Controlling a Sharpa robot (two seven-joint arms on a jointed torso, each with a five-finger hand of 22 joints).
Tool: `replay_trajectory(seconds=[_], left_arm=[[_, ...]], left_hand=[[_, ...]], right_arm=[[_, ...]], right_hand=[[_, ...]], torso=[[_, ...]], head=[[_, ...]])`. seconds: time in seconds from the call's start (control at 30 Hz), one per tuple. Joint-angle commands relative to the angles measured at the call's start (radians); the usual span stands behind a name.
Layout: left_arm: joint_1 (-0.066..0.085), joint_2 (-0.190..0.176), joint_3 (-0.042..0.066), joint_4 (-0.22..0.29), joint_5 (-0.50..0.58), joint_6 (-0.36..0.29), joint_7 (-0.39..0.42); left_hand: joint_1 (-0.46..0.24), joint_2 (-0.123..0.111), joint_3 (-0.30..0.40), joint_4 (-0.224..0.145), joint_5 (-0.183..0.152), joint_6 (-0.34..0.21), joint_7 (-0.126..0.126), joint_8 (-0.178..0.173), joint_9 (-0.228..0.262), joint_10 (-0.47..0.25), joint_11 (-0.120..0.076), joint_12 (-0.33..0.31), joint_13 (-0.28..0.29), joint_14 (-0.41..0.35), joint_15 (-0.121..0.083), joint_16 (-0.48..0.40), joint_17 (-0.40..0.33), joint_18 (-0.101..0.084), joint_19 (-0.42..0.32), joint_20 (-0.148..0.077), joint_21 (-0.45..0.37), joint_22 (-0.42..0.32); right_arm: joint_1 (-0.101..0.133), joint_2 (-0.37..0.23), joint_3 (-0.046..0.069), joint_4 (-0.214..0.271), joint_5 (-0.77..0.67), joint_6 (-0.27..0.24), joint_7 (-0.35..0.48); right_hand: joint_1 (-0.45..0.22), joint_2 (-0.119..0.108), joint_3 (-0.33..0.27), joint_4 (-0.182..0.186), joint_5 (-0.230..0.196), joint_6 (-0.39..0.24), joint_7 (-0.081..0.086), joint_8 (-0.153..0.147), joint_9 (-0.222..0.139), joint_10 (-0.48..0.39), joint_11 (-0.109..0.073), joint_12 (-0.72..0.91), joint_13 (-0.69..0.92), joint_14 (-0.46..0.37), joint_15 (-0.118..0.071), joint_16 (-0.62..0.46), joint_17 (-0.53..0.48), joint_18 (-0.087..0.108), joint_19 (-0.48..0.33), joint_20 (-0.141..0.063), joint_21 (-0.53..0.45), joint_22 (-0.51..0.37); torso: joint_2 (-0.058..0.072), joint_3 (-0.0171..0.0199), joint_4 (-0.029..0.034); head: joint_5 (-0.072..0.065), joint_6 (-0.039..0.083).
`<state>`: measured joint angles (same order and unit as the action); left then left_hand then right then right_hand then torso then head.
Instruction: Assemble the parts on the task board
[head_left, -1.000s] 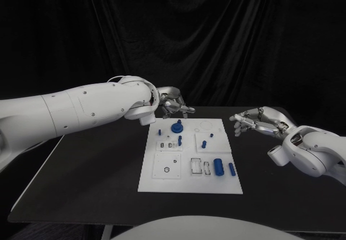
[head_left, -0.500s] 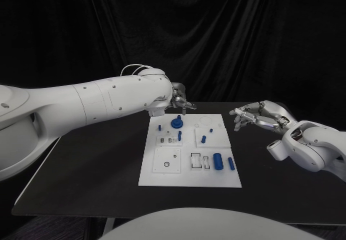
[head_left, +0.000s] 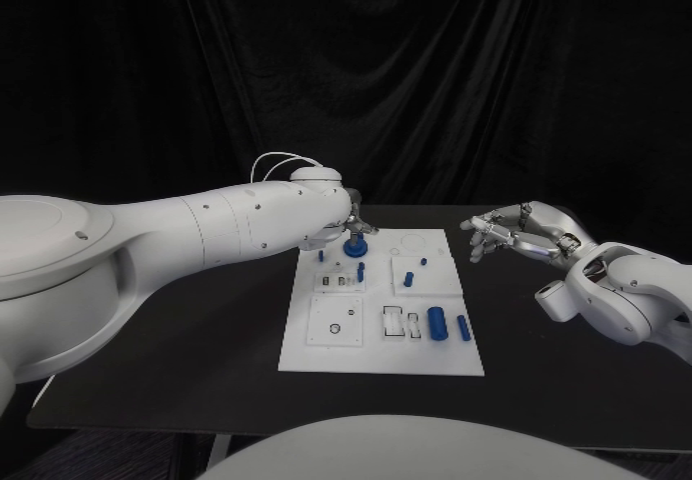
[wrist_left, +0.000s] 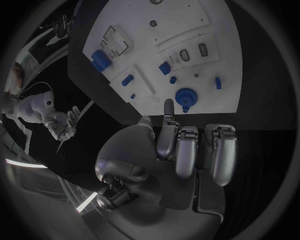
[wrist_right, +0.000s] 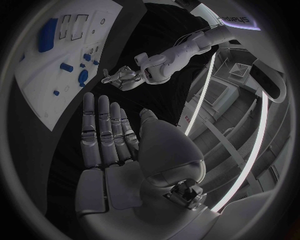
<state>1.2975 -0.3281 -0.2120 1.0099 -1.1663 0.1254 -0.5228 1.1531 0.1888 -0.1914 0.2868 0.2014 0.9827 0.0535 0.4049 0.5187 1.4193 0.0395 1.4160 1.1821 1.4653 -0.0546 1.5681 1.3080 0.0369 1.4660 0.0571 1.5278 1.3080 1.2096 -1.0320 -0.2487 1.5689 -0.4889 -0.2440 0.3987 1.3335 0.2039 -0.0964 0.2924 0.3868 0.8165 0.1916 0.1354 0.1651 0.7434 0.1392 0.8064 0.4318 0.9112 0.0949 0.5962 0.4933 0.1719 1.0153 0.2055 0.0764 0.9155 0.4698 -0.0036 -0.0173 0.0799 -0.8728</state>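
Task board (head_left: 378, 350) lies mid-table on the black table (head_left: 173, 340), long side running away from the robot. Left hand (head_left: 352, 224) hangs over the board's far-left corner, approx. 11 o'clock from board centre; in the left wrist view its fingers (wrist_left: 187, 150) are curled in w/ nothing in them, one extended finger just beside the round blue knob part (wrist_left: 185, 95), contact can't be told. Right hand (head_left: 515, 234) sits off the board at approx. 2 o'clock, well apart from it, fingers (wrist_right: 103, 135) side by side and partly curled, nothing held. On the board: big blue cylinder (head_left: 436, 324) and a thinner blue peg (head_left: 463, 327) at approx. 4 o'clock, lying flat beside each other; a short blue piece (head_left: 408, 279) near centre-right; small blue peg (head_left: 361, 270) left of centre.
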Motion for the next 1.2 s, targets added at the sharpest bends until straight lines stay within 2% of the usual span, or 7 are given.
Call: replay_trajectory(seconds=[0.03, 0.1, 0.27, 0.53, 0.7, 1.2], left_arm=[[-0.010, 0.010, 0.002, -0.016, -0.036, -0.003, -0.044], [-0.017, 0.013, 0.002, -0.022, -0.022, -0.006, -0.046], [-0.030, 0.015, 0.002, -0.025, 0.001, -0.019, -0.044], [-0.044, 0.013, 0.002, -0.022, 0.011, -0.009, -0.034], [-0.052, 0.013, 0.002, -0.027, 0.052, -0.017, -0.038], [-0.070, 0.022, 0.002, -0.043, 0.086, 0.008, -0.038]], left_hand=[[-0.011, 0.003, 0.000, -0.003, 0.005, 0.009, -0.003, 0.009, 0.021, 0.151, -0.059, 0.155, 0.389, 0.106, -0.012, 0.003, 0.263, -0.010, 0.020, -0.008, 0.002, 0.155], [-0.007, 0.001, 0.005, -0.007, 0.011, 0.014, -0.008, 0.017, 0.043, 0.151, -0.063, 0.155, 0.389, 0.106, -0.016, 0.003, 0.263, -0.010, 0.020, -0.012, 0.001, 0.155], [0.004, -0.010, 0.016, -0.013, 0.034, 0.025, -0.017, 0.029, 0.086, 0.151, -0.073, 0.155, 0.389, 0.106, -0.025, 0.003, 0.263, -0.010, 0.024, -0.021, 0.001, 0.159], [0.010, -0.014, 0.021, -0.016, 0.044, 0.025, -0.019, 0.029, 0.099, 0.151, -0.075, 0.155, 0.389, 0.106, -0.027, 0.003, 0.263, -0.010, 0.023, -0.024, 0.000, 0.157], [0.015, -0.021, 0.023, -0.019, 0.050, 0.015, -0.018, 0.023, 0.109, 0.151, -0.075, 0.155, 0.389, 0.106, -0.028, 0.003, 0.263, -0.011, 0.025, -0.025, 0.000, 0.159], [0.036, -0.035, 0.040, -0.032, 0.089, 0.001, -0.016, 0.012, 0.144, 0.151, -0.074, 0.155, 0.389, 0.106, -0.028, 0.003, 0.263, -0.010, 0.023, -0.026, -0.002, 0.157]], right_arm=[[-0.003, 0.003, 0.001, -0.003, 0.004, -0.013, 0.003], [-0.003, 0.005, 0.001, -0.004, 0.004, -0.013, 0.001], [-0.003, 0.007, 0.001, -0.007, 0.004, -0.013, -0.004], [-0.003, 0.008, 0.001, -0.008, -0.003, -0.020, -0.009], [-0.004, 0.012, 0.001, -0.008, -0.025, -0.019, -0.012], [-0.011, 0.015, 0.001, -0.012, -0.037, -0.015, -0.020]], right_hand=[[0.012, 0.001, -0.005, -0.001, 0.004, 0.009, -0.001, 0.006, -0.001, 0.007, -0.001, 0.003, -0.001, 0.008, 0.001, 0.007, -0.001, 0.011, 0.009, 0.001, 0.006, -0.001], [0.012, 0.001, -0.005, -0.001, 0.005, 0.008, -0.001, 0.006, -0.001, 0.007, -0.001, 0.003, -0.001, 0.008, 0.001, 0.007, -0.001, 0.011, 0.009, 0.001, 0.006, -0.001], [0.013, 0.000, -0.006, -0.002, 0.007, 0.007, -0.001, 0.005, -0.002, 0.008, -0.002, 0.003, -0.002, 0.009, 0.001, 0.008, -0.002, 0.011, 0.011, 0.000, 0.006, -0.002], [0.018, -0.001, -0.007, -0.002, 0.011, 0.006, -0.002, 0.005, -0.002, 0.009, -0.002, 0.004, -0.004, 0.010, 0.000, 0.010, -0.003, 0.011, 0.013, -0.001, 0.007, -0.002], [0.018, -0.001, -0.007, -0.002, 0.011, 0.006, -0.002, 0.005, -0.002, 0.009, -0.002, 0.004, -0.004, 0.010, 0.000, 0.010, -0.003, 0.011, 0.013, -0.001, 0.007, -0.002], [0.023, -0.003, -0.007, -0.003, 0.016, 0.004, -0.001, 0.004, -0.003, 0.010, -0.003, 0.004, -0.006, 0.011, -0.001, 0.012, -0.005, 0.011, 0.015, -0.002, 0.007, -0.003]], torso=[[-0.001, 0.0007, -0.0003], [-0.002, 0.0008, 0.0003], [-0.002, 0.0009, -0.0001], [-0.004, 0.0018, -0.0014], [-0.005, 0.0018, -0.0017], [-0.006, 0.0028, -0.0006]], head=[[0.004, 0.000], [0.001, 0.000], [0.006, 0.000], [0.005, 0.000], [0.007, 0.000], [-0.002, 0.000]])
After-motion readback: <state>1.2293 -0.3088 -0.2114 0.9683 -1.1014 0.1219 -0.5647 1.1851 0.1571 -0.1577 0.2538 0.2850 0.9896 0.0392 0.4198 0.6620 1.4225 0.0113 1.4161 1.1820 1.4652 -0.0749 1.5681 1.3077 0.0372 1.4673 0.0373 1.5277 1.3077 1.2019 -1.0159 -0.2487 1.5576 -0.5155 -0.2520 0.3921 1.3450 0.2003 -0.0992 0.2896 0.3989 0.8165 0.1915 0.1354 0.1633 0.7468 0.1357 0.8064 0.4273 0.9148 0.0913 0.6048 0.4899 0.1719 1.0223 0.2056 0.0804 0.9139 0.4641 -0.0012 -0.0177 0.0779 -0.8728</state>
